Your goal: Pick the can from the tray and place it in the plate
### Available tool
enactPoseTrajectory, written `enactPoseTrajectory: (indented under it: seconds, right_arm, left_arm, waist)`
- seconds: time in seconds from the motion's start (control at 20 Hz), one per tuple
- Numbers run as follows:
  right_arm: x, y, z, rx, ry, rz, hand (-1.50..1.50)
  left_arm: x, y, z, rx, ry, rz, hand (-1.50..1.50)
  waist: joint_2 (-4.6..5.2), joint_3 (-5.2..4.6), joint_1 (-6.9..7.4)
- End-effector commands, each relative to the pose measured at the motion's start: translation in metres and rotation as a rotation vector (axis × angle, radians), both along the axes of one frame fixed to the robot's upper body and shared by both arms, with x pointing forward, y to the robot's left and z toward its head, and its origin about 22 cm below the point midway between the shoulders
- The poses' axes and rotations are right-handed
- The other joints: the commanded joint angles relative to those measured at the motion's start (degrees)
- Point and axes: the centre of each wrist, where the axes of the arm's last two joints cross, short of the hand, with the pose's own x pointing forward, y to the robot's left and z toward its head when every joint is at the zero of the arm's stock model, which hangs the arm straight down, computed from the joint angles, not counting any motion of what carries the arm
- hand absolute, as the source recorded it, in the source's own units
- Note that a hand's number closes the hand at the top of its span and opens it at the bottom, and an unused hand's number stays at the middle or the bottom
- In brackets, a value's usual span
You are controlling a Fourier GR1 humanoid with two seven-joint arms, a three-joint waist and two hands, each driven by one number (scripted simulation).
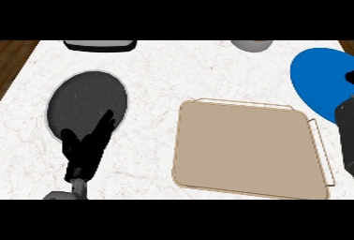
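The light is bright and even all over the white counter (207, 75), with no dark shadows and no shiny glare, the edges of the tan tray (242, 150) look a little soft, and the round plate (86, 105) looks stretched taller than wide

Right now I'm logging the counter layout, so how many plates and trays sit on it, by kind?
Plates: 2, a dark grey plate and a blue plate
Trays: 1, the tan tray
Total: 3
No can shows on the tray.
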Motion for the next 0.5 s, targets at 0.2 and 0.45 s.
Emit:
enactPoseTrajectory:
  seconds: [0.2,0.45]
  right_arm:
    - [-0.015,-0.037,-0.02,0.337,0.138,-0.086,-1.5]
    - [-0.015,-0.039,-0.02,0.369,0.075,0.025,-1.5]
  left_arm:
    - [-0.001,-0.007,-0.007,-0.002,0.035,0.002,0.0]
    - [-0.015,-0.001,-0.012,-0.003,0.047,-0.006,0.0]
  waist:
    - [0.47,-0.04,0.06]
    - [0.15,0.16,0.32]
